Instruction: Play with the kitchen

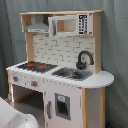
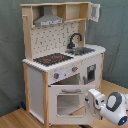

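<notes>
No legible text anywhere

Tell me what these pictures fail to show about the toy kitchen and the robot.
- Gripper: in the second exterior view it sits against the oven door; its grasp is unclear.
- Arm: cut off by the first exterior view's lower left corner.
- Sink contents: too blurred.

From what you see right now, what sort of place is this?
Probably a robot test room or lab, not a home. A toy kitchen stands alone on a wooden floor, a plain grey curtain hangs behind it, and a white robot arm is at its oven door.
</notes>
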### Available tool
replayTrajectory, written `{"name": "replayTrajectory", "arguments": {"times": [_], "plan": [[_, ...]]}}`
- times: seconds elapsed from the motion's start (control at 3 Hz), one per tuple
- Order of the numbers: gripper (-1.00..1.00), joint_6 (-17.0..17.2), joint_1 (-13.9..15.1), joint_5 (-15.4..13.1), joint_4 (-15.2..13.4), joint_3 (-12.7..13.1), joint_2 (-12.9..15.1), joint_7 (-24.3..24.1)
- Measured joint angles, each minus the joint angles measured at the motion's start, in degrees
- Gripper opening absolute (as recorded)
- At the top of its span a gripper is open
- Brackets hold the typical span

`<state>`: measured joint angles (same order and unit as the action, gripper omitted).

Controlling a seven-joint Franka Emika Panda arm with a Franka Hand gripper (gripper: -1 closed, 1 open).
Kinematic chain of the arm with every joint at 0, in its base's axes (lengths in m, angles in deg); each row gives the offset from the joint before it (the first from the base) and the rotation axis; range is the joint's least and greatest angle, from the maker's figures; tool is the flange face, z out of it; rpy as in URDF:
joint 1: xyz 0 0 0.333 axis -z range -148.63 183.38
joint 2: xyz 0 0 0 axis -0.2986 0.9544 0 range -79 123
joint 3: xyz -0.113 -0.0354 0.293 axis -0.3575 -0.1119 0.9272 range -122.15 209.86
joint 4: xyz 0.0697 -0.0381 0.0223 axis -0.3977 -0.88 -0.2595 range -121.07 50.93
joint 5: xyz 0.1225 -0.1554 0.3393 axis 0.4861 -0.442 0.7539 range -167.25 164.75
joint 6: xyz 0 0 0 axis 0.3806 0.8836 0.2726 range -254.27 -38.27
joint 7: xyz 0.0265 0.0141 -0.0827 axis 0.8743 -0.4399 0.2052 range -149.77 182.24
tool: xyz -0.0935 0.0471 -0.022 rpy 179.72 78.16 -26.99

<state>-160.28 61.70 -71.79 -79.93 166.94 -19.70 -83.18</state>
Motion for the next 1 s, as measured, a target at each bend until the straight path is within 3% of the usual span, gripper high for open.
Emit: {"name": "replayTrajectory", "arguments": {"times": [0.67, 1.0], "plan": [[-1.00, -5.14, 10.39, -2.20, 0.03, 0.08, -0.61, 0.01], [-1.00, -7.82, 14.59, -4.46, 1.21, -1.42, -0.61, 0.01]]}}
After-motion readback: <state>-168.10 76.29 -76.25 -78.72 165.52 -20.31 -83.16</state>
